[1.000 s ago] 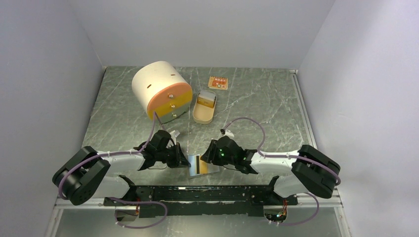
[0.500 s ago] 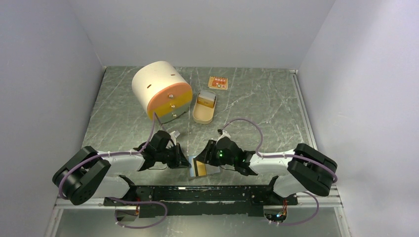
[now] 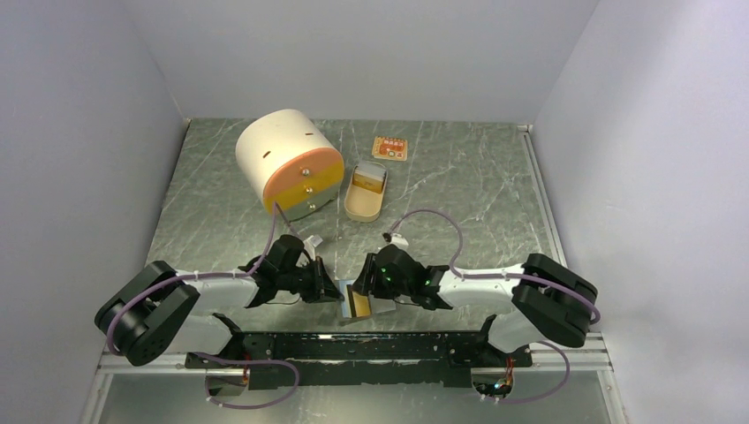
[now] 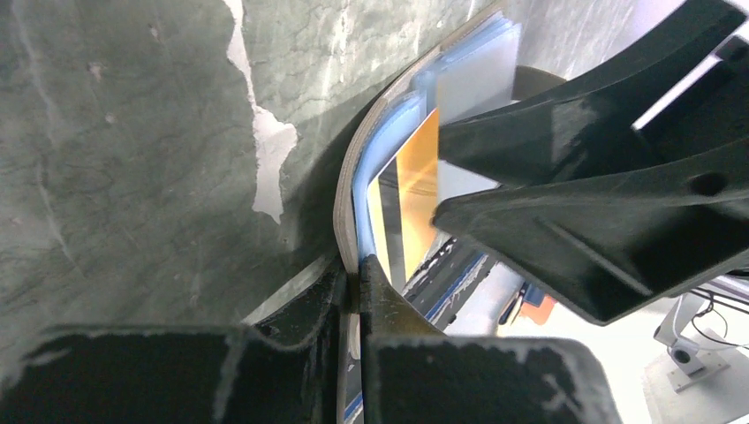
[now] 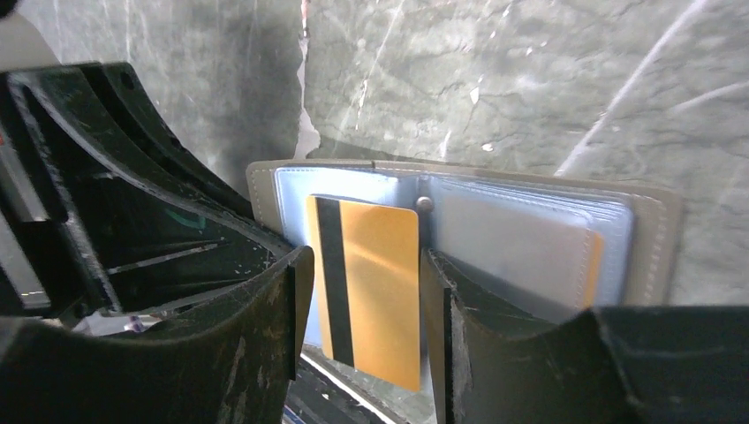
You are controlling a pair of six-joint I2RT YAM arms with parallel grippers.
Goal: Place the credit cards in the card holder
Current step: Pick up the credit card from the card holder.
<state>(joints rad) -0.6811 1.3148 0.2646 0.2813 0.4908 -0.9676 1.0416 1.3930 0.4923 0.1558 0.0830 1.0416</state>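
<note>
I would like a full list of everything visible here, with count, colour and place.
card holder: one, grey-tan with bluish clear sleeves, open, front middle
card: one, gold with black stripe, partly tucked into a sleeve of the open holder
round box: one, white with orange face, far left
oval tin: one, tan, right of the round box
small packet: one, orange, far middle
table: one, dark green marble, under everything
left gripper: one, black, shut on the holder's edge
right gripper: one, black, fingers flanking the card
</note>
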